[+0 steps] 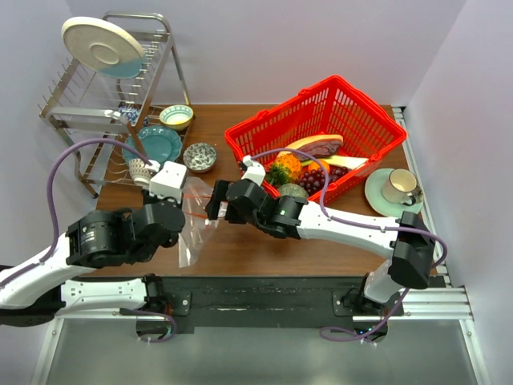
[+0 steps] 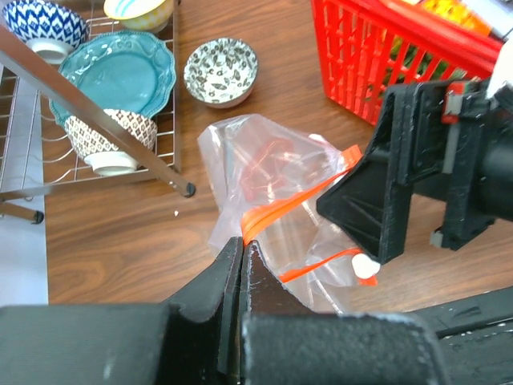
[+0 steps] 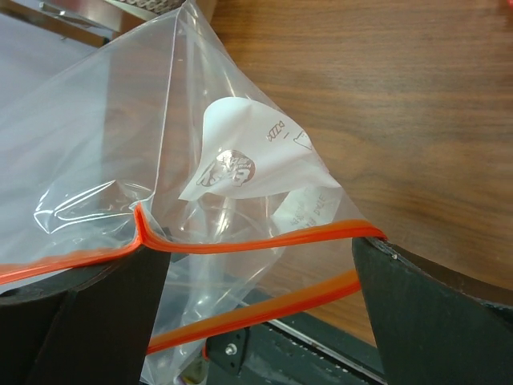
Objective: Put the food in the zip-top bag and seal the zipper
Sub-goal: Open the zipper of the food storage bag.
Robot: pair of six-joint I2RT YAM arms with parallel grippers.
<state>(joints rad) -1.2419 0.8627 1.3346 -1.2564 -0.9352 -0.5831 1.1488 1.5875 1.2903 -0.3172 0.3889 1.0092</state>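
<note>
Surface (image 1: 264, 249): wooden, carries basket.
Basket (image 1: 321, 92): red mesh, right of centre.
Bag (image 2: 264, 172): clear, crumpled, between the two grippers, mouth agape.
Left gripper (image 2: 242, 257): clenched on the zipper (image 2: 288, 204).
Right gripper (image 1: 215, 202): released, jaws spread wide at the bag's mouth, one zipper strip stretched across them.
Pineapple (image 1: 287, 168), grapes (image 1: 313, 178): in the basket.

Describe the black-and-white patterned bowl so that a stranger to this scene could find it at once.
Find the red plastic mesh basket on the brown wooden table, then look left toward the metal wire dish rack. Between them, on bare wood, stands a small round bowl. Unlike the single-coloured teal ceramic plate nearby, it carries a dense black-and-white leaf print.
</note>
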